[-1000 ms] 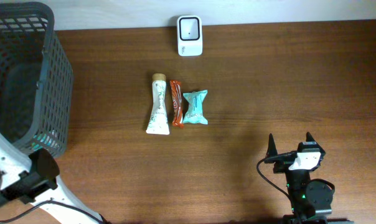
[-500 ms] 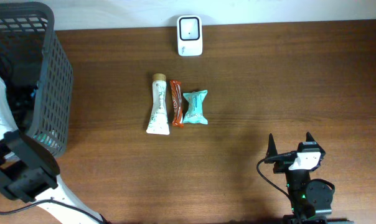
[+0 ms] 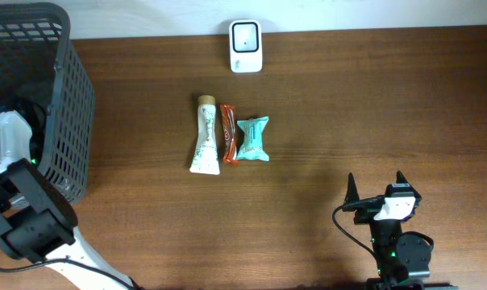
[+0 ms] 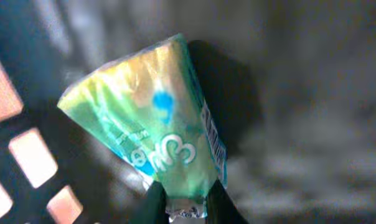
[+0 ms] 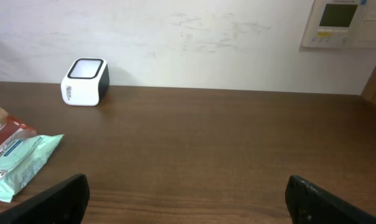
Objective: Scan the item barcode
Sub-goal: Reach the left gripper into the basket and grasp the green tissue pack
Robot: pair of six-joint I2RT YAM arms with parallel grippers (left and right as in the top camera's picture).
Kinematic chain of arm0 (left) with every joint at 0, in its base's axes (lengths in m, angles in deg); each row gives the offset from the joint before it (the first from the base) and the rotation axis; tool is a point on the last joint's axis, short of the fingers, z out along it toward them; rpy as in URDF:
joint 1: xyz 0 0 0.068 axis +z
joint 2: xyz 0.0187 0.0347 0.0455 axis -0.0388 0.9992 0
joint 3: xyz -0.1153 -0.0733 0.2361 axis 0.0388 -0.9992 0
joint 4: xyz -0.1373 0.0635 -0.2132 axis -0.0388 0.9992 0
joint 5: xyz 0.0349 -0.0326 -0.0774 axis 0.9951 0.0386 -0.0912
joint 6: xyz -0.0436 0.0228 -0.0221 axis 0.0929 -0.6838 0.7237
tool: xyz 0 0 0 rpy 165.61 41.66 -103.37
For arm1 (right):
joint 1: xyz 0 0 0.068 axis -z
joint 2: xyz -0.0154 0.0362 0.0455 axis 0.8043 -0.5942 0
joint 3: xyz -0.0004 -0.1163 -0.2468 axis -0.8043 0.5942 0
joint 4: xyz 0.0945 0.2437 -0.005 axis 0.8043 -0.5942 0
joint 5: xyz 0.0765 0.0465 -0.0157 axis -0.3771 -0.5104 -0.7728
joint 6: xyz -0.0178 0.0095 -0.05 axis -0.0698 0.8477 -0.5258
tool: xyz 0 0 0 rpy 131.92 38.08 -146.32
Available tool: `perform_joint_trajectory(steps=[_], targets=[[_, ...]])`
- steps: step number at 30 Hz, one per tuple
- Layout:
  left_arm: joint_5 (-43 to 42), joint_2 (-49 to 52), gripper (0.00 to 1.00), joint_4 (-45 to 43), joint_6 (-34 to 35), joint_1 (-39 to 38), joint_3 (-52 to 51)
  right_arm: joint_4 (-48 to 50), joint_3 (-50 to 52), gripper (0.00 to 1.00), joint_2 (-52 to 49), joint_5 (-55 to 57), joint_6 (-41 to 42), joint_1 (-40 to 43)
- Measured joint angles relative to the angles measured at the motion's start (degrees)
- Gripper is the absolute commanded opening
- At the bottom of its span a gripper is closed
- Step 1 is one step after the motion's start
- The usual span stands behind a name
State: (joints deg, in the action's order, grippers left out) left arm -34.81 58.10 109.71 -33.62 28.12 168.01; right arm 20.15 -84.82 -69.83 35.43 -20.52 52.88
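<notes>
One green packet (image 4: pixel 152 134), likely light, soft and slippery, hangs pinched at its crimped end seam in the left tool (image 4: pixel 185 202); the right tool (image 5: pixel 187 186) gapes empty.

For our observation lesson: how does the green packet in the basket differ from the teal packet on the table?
The green packet is inside the dark mesh basket; the teal packet lies on the wooden table. The left pincer grips the green packet's crimped end; no pincer touches the teal packet, which lies beside an orange bar. Both are sealed wrappers with crimped ends.
</notes>
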Motion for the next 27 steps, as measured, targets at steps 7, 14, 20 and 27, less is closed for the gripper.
perform_joint_trajectory(steps=[7, 14, 20, 27], targets=[[-12.50, 0.09, 0.63, -10.54, -25.83, 0.00, 10.64, 0.00, 0.00, 0.99, 0.00, 0.00, 0.00, 0.00], [-16.92, 0.07, 0.77, -8.92, -33.20, 0.00, 16.26, 0.00, 0.00, 0.99, 0.00, 0.00, 0.00, 0.00], [-16.72, 0.09, 0.66, -13.42, -33.59, -0.02, 14.29, 0.00, 0.00, 0.99, 0.00, 0.00, -0.02, 0.00], [-16.92, 6.01, 0.55, -18.45, -29.03, -0.13, 13.18, 0.00, 0.00, 0.99, 0.00, 0.00, 0.00, 0.00]])
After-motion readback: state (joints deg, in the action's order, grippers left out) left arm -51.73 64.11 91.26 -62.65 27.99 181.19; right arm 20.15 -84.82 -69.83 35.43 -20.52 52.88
